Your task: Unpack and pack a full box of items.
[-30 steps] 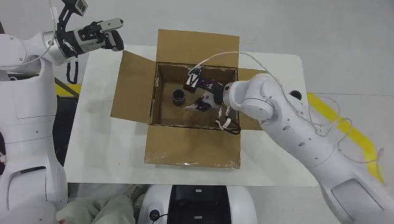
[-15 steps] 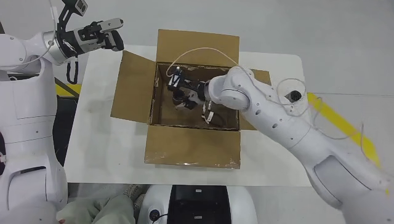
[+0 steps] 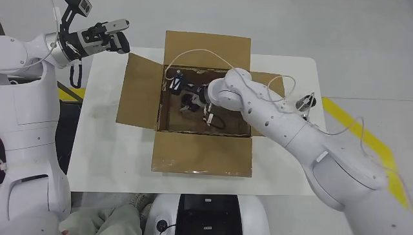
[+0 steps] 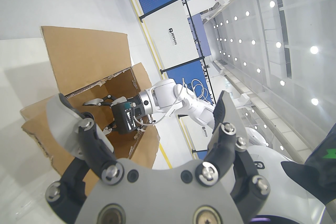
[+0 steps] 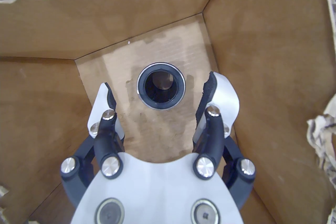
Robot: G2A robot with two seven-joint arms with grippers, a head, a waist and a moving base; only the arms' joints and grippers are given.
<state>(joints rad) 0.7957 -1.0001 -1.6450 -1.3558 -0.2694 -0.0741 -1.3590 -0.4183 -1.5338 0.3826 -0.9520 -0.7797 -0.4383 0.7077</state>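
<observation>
The right gripper (image 5: 158,82) hangs inside the cardboard box (image 5: 262,51), its fingers spread wide and holding nothing. Directly beneath them, upright on the box floor near the middle of its left side, stands a dark round item (image 5: 161,89). It is probably an open-topped cup or tube, though seen straight down its height is unclear. A good pick would likely mean lowering straight, keeping the item centred, closing across its wall, then lifting vertically clear of the flaps. Farther off, by the worktop's (image 3: 116,151) far left corner, the left gripper (image 3: 115,33) is raised, fingers apart and empty.
</observation>
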